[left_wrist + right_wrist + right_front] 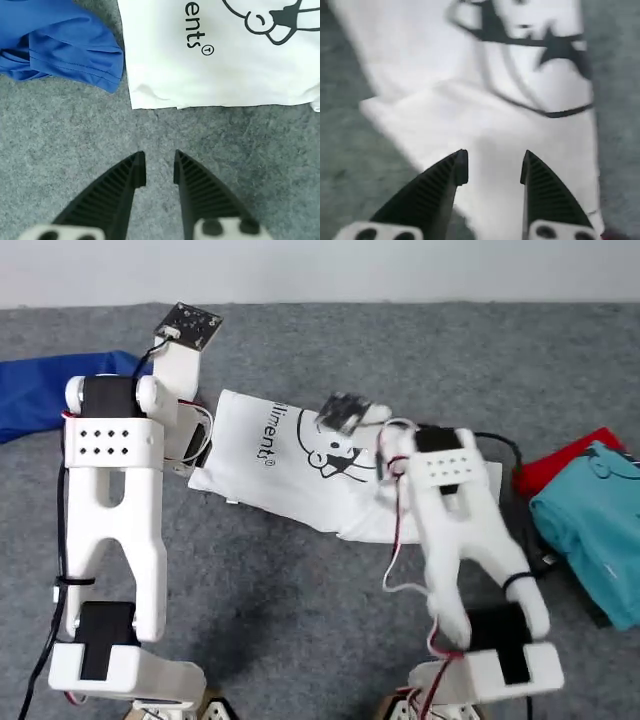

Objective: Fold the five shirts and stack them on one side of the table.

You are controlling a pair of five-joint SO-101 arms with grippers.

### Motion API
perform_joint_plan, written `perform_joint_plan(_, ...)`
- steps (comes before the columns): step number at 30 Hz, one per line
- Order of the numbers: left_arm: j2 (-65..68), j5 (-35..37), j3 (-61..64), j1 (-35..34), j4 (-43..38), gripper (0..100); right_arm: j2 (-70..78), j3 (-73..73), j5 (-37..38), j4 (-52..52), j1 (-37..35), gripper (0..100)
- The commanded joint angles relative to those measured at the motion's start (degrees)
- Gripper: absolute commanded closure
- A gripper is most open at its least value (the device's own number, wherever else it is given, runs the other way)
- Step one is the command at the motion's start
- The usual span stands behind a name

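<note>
A white shirt (pixel 290 465) with black print lies partly folded in the middle of the grey table. My left gripper (pixel 160 167) hovers over bare carpet just short of the white shirt's folded edge (pixel 225 65). It is open by a narrow gap with nothing between its fingers. My right gripper (pixel 492 167) stands open above the white shirt (pixel 485 115), close to a folded layer, and holds nothing. From above, the right gripper (pixel 345 415) sits over the shirt's right part. A crumpled blue shirt (pixel 40 395) lies at the far left, close to the left gripper (pixel 60 45).
A red shirt (pixel 565 460) and a teal shirt (pixel 600 530) lie bunched together at the right edge. Cables trail from the right arm (pixel 470 530) across the shirt's right end. Grey carpet (pixel 290 600) stretches between the two arm bases.
</note>
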Motion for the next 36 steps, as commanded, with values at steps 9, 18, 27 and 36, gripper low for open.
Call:
perform_joint_plan(9, -2.3, -0.5, -0.2, 0.4, 0.0, 90, -10.5, 11.1, -0.7, 3.9, -11.5, 81.6)
perform_joint_plan(18, -2.3, -0.5, -0.1, 0.5, 0.0, 90, -5.7, 21.4, -0.6, -26.2, -10.1, 81.6)
perform_joint_plan(27, -2.3, -0.5, -0.1, 0.5, 0.0, 90, 8.0, 11.6, -5.4, -32.0, -5.3, 81.6)
perform_joint_plan(36, -1.9, 2.5, 6.4, 0.4, -6.6, 90, 6.7, 0.7, -5.5, -9.6, -5.6, 81.5)
